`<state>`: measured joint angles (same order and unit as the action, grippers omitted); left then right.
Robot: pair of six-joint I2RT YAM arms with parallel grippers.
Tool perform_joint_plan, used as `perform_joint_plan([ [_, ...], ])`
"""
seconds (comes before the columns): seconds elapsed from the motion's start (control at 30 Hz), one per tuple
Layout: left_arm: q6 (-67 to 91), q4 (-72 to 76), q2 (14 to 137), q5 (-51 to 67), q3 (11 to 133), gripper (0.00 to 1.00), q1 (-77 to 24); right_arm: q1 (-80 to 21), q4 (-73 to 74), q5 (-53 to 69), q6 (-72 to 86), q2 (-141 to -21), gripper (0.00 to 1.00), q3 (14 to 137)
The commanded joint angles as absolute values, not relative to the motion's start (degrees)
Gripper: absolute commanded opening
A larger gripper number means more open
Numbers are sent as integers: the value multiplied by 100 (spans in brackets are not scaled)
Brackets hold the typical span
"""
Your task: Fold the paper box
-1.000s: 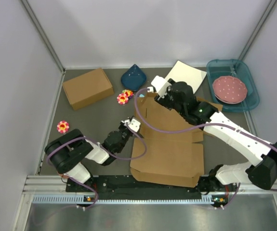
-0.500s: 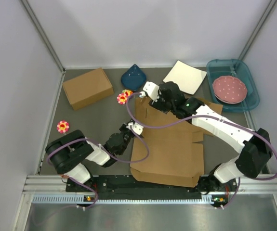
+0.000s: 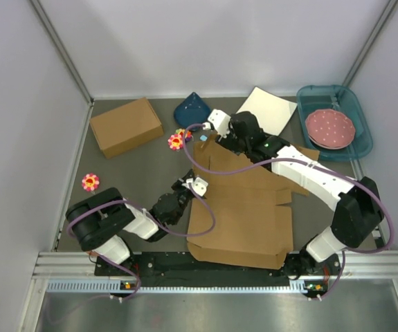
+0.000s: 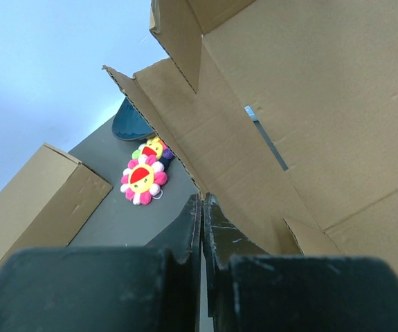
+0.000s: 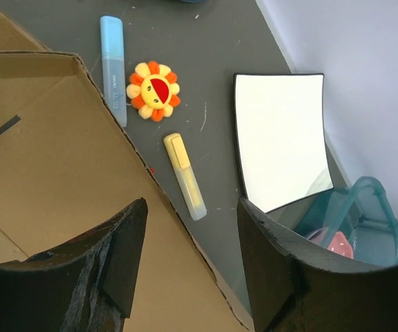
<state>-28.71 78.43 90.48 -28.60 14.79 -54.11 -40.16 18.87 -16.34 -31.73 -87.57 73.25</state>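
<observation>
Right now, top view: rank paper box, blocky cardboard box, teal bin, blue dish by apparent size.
1. paper box
2. blocky cardboard box and teal bin: too alike to rank
3. blue dish

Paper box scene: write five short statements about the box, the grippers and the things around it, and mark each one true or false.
1. The right gripper hangs open over the far edge of the paper box. True.
2. The pink plate lies on the white plate. False: it lies in the teal tray.
3. The left gripper is shut on the paper box's left edge. True.
4. The yellow marker lies inside the paper box. False: it lies on the table, between the paper box and the white plate.
5. The cardboard box touches the paper box. False: they lie apart.
</observation>
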Motion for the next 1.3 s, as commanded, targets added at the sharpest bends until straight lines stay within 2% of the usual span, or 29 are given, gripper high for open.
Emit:
perform_joint_plan([
  [0.0, -3023, 9562, 8921, -2856, 1362, 0, -5493, -3903, 1521, -1485, -3032, -8850, 55, 7436],
  [0.73, -3050, 9571, 8982, -2962, 1406, 0, -5528, -3894, 1485, -1195, -2936, -9132, 36, 7207],
  [0.83, -3024, 9563, 8974, -2988, 1406, 0, -5528, -3894, 1503, -1169, -2918, -9150, 28, 7207],
  [0.87, -3041, 9563, 8974, -2997, 1406, 0, -5528, -3894, 1512, -1178, -2909, -9158, 21, 7198],
  [0.97, -3050, 9563, 8974, -3085, 1424, 0, -5528, -3894, 1512, -1239, -2900, -9150, 9, 7163],
  [1.07, -3050, 9563, 8956, -3269, 1476, 1, -5528, -3894, 1503, -1432, -2848, -9053, 3, 7093],
  [1.13, -3041, 9571, 8956, -3436, 1564, 8, -5537, -3929, 1468, -1695, -2795, -8896, 0, 6997],
  [1.17, -3050, 9571, 8965, -3593, 1599, 22, -5537, -3946, 1468, -1827, -2708, -8834, 0, 6970],
  [1.23, -2997, 9554, 8912, -3770, 1661, 40, -5581, -3999, 1459, -2170, -2637, -8624, 0, 6839],
  [1.27, -2954, 9510, 8886, -3805, 1652, 54, -5598, -4069, 1442, -2275, -2576, -8561, 0, 6794],
])
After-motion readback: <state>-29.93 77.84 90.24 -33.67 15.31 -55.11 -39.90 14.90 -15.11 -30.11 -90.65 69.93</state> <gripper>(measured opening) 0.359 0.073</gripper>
